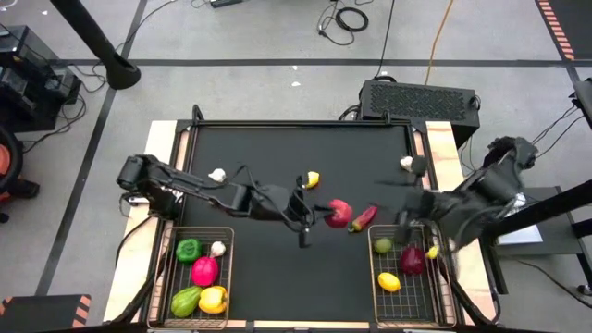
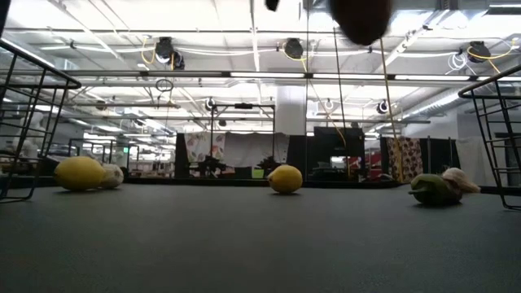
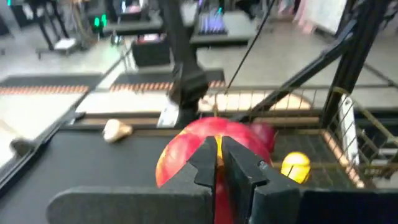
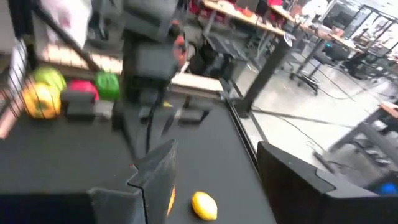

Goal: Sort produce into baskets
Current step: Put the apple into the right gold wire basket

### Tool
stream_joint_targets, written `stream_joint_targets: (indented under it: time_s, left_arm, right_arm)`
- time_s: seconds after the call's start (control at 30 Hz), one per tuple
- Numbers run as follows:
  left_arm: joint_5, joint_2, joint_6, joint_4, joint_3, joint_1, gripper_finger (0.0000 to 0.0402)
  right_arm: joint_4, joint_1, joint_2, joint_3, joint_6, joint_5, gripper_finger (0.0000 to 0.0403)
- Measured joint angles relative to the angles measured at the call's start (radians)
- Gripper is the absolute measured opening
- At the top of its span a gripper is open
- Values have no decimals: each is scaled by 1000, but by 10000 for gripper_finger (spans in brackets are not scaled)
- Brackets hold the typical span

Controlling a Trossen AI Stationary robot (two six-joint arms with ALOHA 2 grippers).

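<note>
My left gripper (image 1: 310, 215) reaches over the middle of the black table, shut on a red apple (image 1: 339, 213). Just right of the apple, a dark red chili (image 1: 363, 217) shows. My right gripper (image 4: 217, 180), blurred in the high view, hangs open above the table's right side with nothing between its fingers. A lemon (image 1: 312, 178) and two garlic bulbs (image 1: 217, 174) (image 1: 405, 163) lie on the table. The left basket (image 1: 232, 277) holds green, pink and yellow peppers and a garlic bulb. The right basket (image 1: 371, 277) holds a lime, an apple and lemons. My left gripper pinches a narrow yellowish part (image 3: 218, 146) on the apple's near side between its two nearly touching fingers (image 3: 202, 162). They come almost level from the table's left. The apple (image 3: 186, 149) juts out beyond the fingertips, and the low view shows it as a dark round shape (image 2: 362, 20) high above the table.
Both baskets stand at the table's near edge, left and right. A black box (image 1: 421, 97) sits beyond the far edge. The table's middle and near centre (image 1: 296, 287) between the baskets is bare mat.
</note>
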Motion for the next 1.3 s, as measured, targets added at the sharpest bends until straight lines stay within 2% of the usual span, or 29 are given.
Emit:
stream_joint_targets:
  time_s: [0.13, 0.2, 0.6, 0.8, 1.07, 1.3]
  left_arm:
    - [23, 74, 12, 169, 5, -29, 19]
    - [35, 119, 26, 200, 31, -38, 19]
    - [79, 492, 67, 198, 427, -59, 19]
    - [114, 618, 61, 198, 568, -44, 19]
    - [106, 675, 57, 192, 598, -19, 22]
    - [95, 689, 49, 198, 598, -1, 46]
  right_arm:
    - [1, 30, -29, 50, 2, 0, 212]
    - [-1, 33, -42, 51, 2, -1, 212]
    - [-2, 31, -48, 51, 0, 0, 212]
    - [-27, 31, -48, 51, 0, 0, 212]
    - [-59, 31, -48, 51, 23, 0, 212]
    - [-61, 31, -48, 51, 22, 0, 212]
